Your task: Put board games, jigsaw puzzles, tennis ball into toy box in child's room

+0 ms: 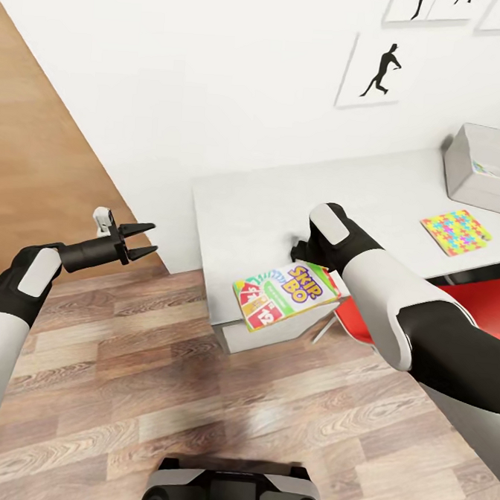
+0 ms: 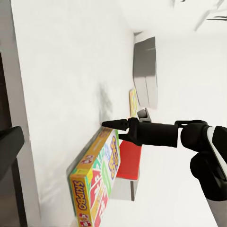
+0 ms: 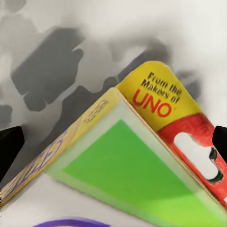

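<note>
The orange-green Skip-Bo board game hangs tilted over the table's front edge. My right gripper is open around its far end; in the head view my right wrist hides the fingers. Up close, the box's yellow spine and red end sit between the two fingers. My left gripper is open and holds nothing, in the air over the floor left of the table. A jigsaw puzzle lies on the table's right part. Behind it stands the grey toy box with colourful flat things inside.
A red chair is tucked under the table on the right. The white wall with black silhouette pictures runs just behind the table. Wood floor lies between my base and the table.
</note>
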Tool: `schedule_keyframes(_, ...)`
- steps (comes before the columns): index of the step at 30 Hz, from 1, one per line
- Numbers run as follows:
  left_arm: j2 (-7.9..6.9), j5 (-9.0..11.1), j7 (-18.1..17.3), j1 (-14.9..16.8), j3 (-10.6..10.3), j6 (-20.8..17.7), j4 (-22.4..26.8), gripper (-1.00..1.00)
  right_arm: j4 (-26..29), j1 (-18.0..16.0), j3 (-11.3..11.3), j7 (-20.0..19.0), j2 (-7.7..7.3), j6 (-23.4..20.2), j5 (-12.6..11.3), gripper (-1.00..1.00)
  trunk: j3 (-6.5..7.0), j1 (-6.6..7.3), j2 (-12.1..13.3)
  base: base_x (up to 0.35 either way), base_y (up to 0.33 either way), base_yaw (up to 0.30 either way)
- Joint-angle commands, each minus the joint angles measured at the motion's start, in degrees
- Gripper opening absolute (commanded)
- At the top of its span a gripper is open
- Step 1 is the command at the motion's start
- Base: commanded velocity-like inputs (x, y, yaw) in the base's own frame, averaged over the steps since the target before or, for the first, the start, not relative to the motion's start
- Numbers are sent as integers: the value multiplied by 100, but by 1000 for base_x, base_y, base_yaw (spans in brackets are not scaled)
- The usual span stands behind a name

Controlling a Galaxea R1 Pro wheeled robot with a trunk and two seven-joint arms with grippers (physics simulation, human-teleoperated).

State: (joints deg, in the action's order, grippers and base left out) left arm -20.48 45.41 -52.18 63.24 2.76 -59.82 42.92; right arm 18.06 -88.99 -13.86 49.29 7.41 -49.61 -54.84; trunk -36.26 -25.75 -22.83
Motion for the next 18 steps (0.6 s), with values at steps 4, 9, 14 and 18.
schedule_keyframes(4, 0, -21, -30, 4, 5, -18, -3, 100, 5, -5, -43, 42, -3, -22, -62, 100, -8, -3, -9, 0, 92, 0)
schedule_keyframes(9, 0, -19, -31, 4, 5, -18, -6, 100, 5, -5, -44, 41, -1, -22, -62, 100, -8, -3, -9, 0, 87, 0)
schedule_keyframes(14, 0, -21, -30, 4, 5, -18, -8, 100, 5, -5, -46, 42, 4, -22, -62, 100, -8, -3, -9, 0, 118, 0)
schedule_keyframes(18, 0, -22, -30, 4, 5, -18, -7, 100, 7, -5, -46, 42, 3, -22, -62, 100, -8, -3, -9, 0, 37, 0)
